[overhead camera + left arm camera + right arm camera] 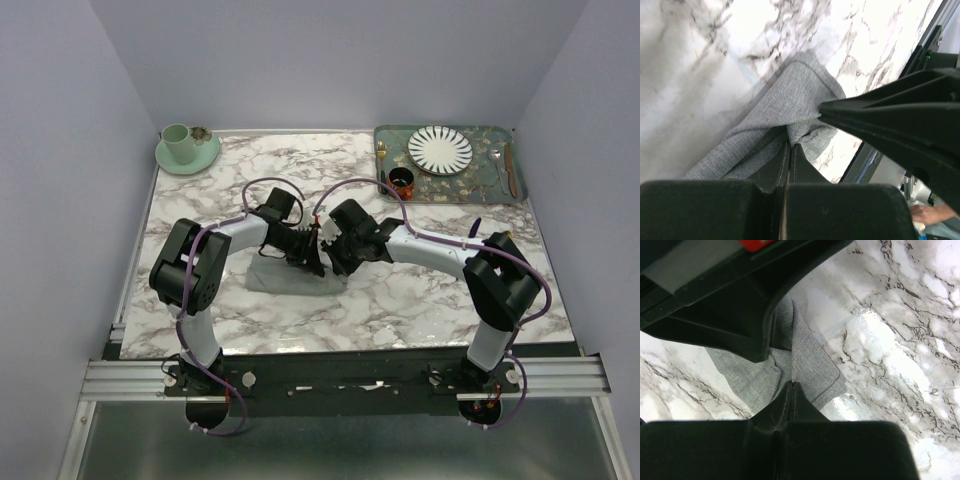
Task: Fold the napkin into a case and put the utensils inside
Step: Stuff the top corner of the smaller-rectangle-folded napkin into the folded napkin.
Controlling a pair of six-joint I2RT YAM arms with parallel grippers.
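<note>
Grey woven napkin [765, 130] sits bunched mid-counter [400, 300] between the arms. The left fingers [771, 170] and right fingers [807, 407] are each pinched tight on its raised edge, close together. Best, I judge, to spread the two pinches apart until the edge is taut, then lay it over squarely for a narrow, even case

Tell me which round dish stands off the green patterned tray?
The mint-green saucer with its mug, far left corner; the striped white plate and small dark cup sit on the tray.
</note>
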